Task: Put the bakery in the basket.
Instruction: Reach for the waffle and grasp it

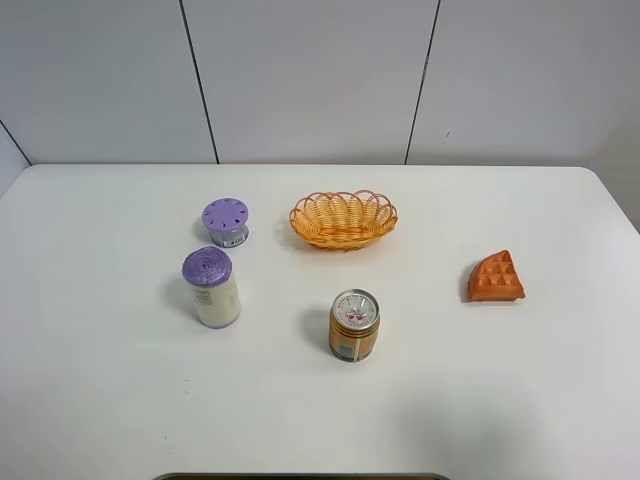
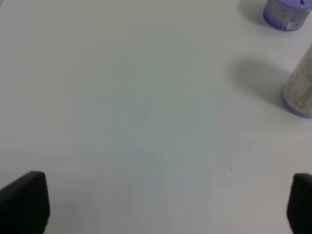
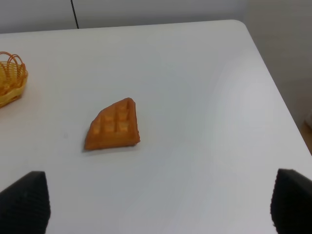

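The bakery (image 1: 496, 278) is a small orange-brown waffle wedge lying on the white table at the right; it also shows in the right wrist view (image 3: 113, 125). The basket (image 1: 343, 219) is an oval orange wicker basket at the back centre, empty; its edge shows in the right wrist view (image 3: 10, 80). Neither arm shows in the exterior high view. My left gripper (image 2: 156, 207) is open over bare table, fingertips (image 2: 24, 202) wide apart. My right gripper (image 3: 156, 204) is open and empty, short of the waffle, fingertips (image 3: 24, 204) wide apart.
A gold drink can (image 1: 354, 325) stands at front centre. A tall white container with a purple lid (image 1: 211, 288) and a short purple-lidded one (image 1: 226, 222) stand at the left; both show in the left wrist view (image 2: 300, 83) (image 2: 287, 12). The table's right edge (image 3: 278, 87) is near the waffle.
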### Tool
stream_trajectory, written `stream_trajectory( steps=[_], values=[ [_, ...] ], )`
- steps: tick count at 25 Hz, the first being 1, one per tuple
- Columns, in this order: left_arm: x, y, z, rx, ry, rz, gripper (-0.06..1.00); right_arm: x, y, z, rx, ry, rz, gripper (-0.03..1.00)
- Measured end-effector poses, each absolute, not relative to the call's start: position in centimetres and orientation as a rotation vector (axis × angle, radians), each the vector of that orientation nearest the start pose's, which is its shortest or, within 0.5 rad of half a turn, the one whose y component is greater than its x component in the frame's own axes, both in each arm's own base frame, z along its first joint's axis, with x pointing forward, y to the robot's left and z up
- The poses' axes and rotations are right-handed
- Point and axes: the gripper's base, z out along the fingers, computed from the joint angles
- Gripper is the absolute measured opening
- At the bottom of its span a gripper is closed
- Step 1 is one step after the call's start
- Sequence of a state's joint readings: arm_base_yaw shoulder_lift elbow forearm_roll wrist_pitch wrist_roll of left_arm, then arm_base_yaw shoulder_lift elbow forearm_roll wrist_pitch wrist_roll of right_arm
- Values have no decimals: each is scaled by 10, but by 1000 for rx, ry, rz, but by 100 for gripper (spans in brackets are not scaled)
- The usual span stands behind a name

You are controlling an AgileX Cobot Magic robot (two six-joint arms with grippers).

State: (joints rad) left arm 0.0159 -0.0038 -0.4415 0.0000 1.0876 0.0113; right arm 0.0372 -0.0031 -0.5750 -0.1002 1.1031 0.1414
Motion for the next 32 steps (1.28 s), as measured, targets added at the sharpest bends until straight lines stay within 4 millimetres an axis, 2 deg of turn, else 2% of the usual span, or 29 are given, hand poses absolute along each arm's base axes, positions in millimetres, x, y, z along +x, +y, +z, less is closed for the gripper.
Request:
stream_trajectory(
  steps=[21, 27, 32],
  values=[
    [0, 0, 259, -5, 2126, 16, 99, -13, -9, 298, 116, 2019, -6, 89],
    [0, 0, 259, -5, 2126, 16, 99, 20, -7, 327, 115, 2147, -18, 89],
    [0, 0, 259, -5, 2126, 16, 99, 66, -3, 353, 114, 2276, 3, 89]
  ],
)
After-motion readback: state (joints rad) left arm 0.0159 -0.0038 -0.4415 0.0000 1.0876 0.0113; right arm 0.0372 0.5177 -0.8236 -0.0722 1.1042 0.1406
